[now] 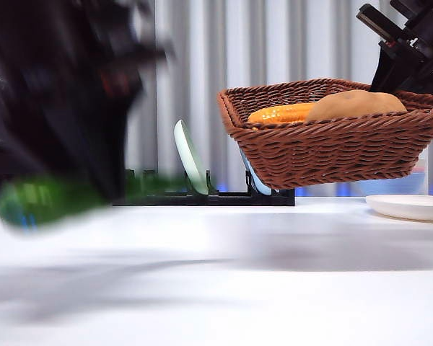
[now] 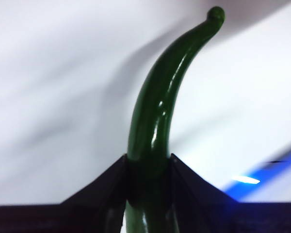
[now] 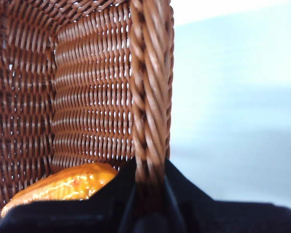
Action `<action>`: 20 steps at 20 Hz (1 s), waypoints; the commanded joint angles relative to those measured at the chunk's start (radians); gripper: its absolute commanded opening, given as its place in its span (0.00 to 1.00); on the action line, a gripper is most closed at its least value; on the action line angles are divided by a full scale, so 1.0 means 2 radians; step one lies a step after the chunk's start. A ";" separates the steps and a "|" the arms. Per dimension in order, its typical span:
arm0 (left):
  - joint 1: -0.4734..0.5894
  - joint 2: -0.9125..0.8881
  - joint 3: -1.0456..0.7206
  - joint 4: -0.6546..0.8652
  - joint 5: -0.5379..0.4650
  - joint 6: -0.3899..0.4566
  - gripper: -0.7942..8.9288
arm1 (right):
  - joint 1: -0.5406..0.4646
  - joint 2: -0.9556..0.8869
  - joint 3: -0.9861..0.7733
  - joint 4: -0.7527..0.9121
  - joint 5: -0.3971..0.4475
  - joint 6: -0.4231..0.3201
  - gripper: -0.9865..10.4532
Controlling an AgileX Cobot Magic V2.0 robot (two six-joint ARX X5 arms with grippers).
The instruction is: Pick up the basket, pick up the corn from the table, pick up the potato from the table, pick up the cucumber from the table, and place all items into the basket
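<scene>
My right gripper [image 1: 408, 65] is shut on the braided rim of the brown wicker basket [image 1: 332, 148] and holds it in the air above the table at the right; the right wrist view shows the rim [image 3: 150, 97] clamped between the jaws. The corn [image 1: 281, 113] and the potato [image 1: 355, 105] lie inside the basket; the corn also shows in the right wrist view [image 3: 63, 187]. My left gripper [image 2: 149, 170] is shut on the dark-green cucumber [image 2: 160, 111]. In the front view that arm is a dark blur at the left, with the cucumber [image 1: 43, 200] low over the white table [image 1: 216, 288].
A black dish rack [image 1: 209, 194] with pale green and blue plates [image 1: 190, 157] stands at the back behind the basket. A white plate [image 1: 411, 206] lies on the table at the far right.
</scene>
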 commanded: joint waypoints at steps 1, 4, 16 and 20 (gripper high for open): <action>-0.007 -0.097 0.026 -0.020 -0.001 -0.009 0.07 | 0.000 0.000 0.002 0.008 -0.006 0.002 0.08; -0.009 -0.175 0.093 0.025 -0.035 -0.019 0.07 | 0.003 0.000 0.002 0.008 -0.006 0.002 0.08; -0.001 0.097 0.221 0.147 -0.094 0.160 0.07 | 0.079 0.000 0.002 0.007 -0.006 0.020 0.08; 0.019 0.161 0.231 0.154 -0.093 0.181 0.13 | 0.094 0.000 0.002 0.006 -0.006 0.023 0.08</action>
